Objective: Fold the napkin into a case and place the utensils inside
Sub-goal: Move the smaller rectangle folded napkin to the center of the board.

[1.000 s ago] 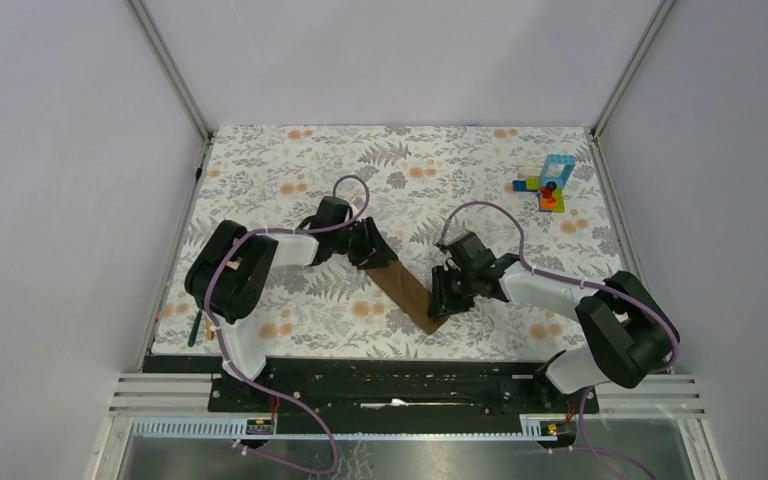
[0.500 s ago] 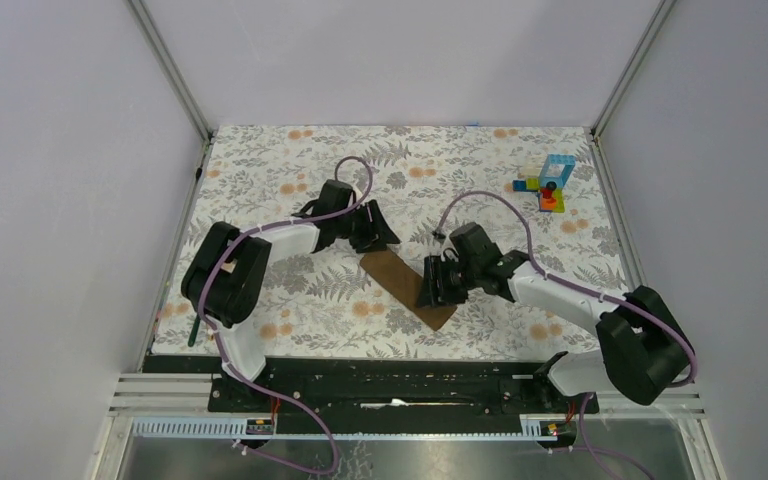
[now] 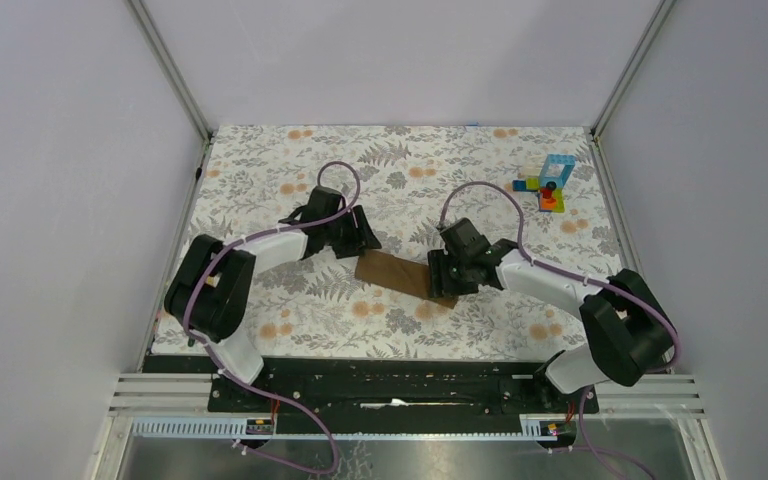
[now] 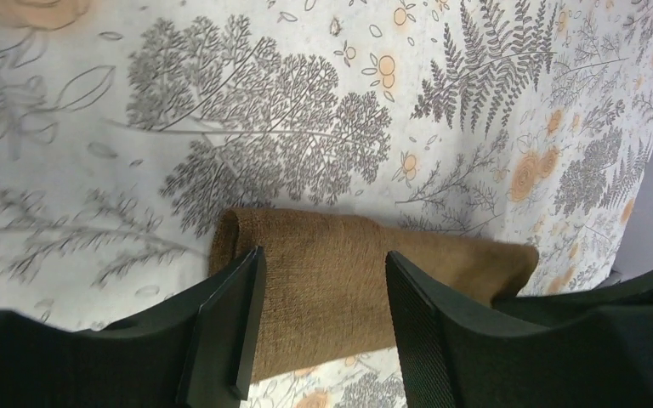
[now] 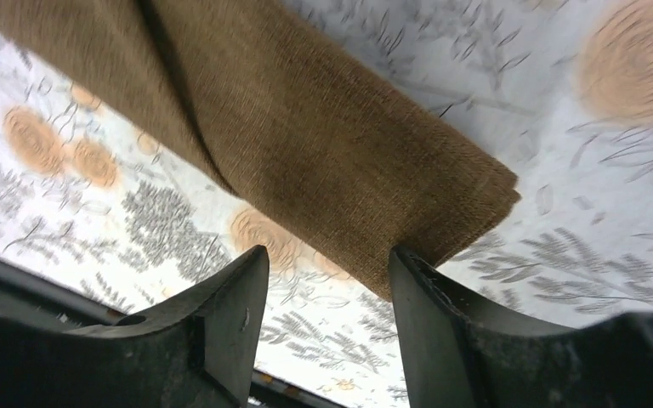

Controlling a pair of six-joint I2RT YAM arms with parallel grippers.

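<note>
From above, you have the napkin (image 3: 392, 271) lying mid-worktop (image 3: 260, 160) as a folded strip. Its long axis runs close to 9-to-3, with the right end dipping toward 4. The left gripper (image 3: 360, 240) sits over the 9 o'clock end and the right gripper (image 3: 442, 280) over the other, so each arm is nearer its own end. No utensils show.

Left wrist: fingers (image 4: 229, 327) spread and released, with the cloth flat on the worktop between them and reaching away toward 3.

Right wrist: fingers (image 5: 221, 323) likewise apart, gripping nothing. The napkin's end lies toward 3, by the right fingertip, and I'd judge that a short reach.
</note>
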